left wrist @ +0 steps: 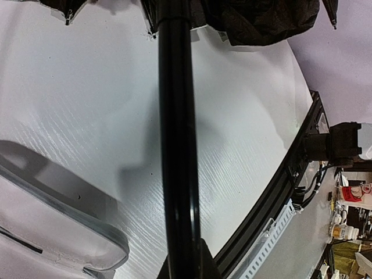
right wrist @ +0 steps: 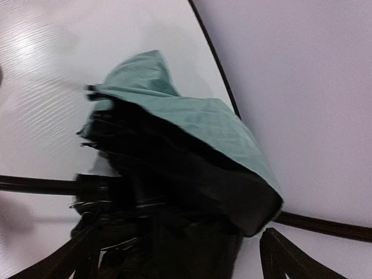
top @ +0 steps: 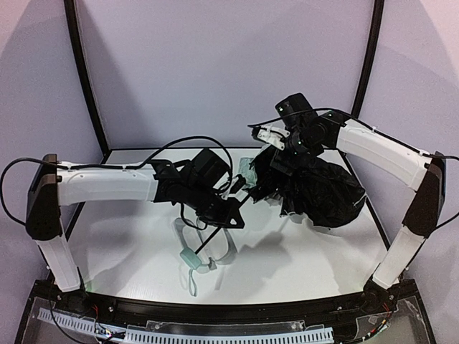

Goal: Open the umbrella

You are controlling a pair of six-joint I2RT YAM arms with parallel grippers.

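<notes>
The fingers of the left gripper point(top: 228, 215) are pinched shut on the thin black shaft point(left wrist: 177, 145) of the umbrella point(top: 312, 190). The fingers of the right gripper point(right wrist: 177, 238) stand wide apart, one on each side of the umbrella's bunched-up cloth top. I cannot tell if they touch the cloth.

The white table point(top: 129, 251) is the biggest thing here. The umbrella reaches from the middle of it to the far right side. Its cloth top is a big, black, crumpled heap on the right, not spread out. In the right wrist view a flap of pale green cloth point(right wrist: 192, 110) lies over the black.

A white case point(top: 231, 252) with grey trim lies on the table near the middle, under the shaft. The shaft slants from the heap down toward the near left and casts a shadow on the table.

At the near end of the shaft is a small green block handle point(top: 188, 258), beside the case. A thin wrist strap point(top: 192, 281) trails from it toward the near edge.
</notes>
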